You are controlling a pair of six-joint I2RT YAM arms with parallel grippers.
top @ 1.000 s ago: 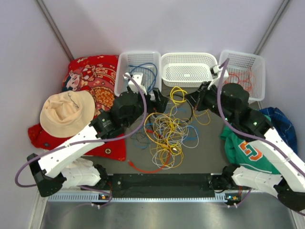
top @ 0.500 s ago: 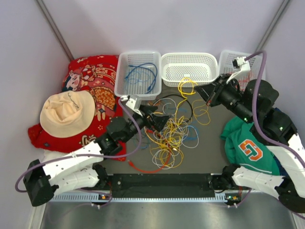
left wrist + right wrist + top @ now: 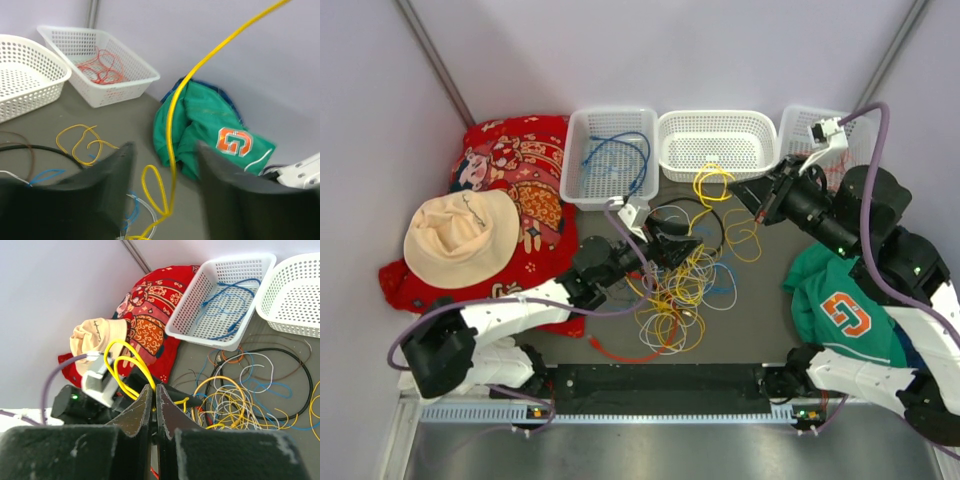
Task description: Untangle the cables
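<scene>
The cables (image 3: 678,285) lie in a tangled heap of yellow, white, blue and black loops mid-table. My right gripper (image 3: 740,189) hangs above the heap's far side, shut on a yellow cable (image 3: 714,181). The right wrist view shows that cable's loops (image 3: 122,360) coming out of the pinched tips (image 3: 153,388). My left gripper (image 3: 685,243) is over the heap's upper left, open. In the left wrist view a taut yellow cable (image 3: 172,112) runs between its fingers (image 3: 107,185) without touching either.
Three white baskets stand at the back: the left one (image 3: 575,150) holds a blue cable, the middle one (image 3: 760,125) is nearly bare, the right one (image 3: 800,115) holds red-orange cables. A red cloth (image 3: 510,165) and hat (image 3: 460,235) lie left. A green jersey (image 3: 835,310) lies right.
My left gripper came away from the left basket down to the heap, its jaws narrowing by about half. My right gripper rose and drew back right, pulling the yellow cable up.
</scene>
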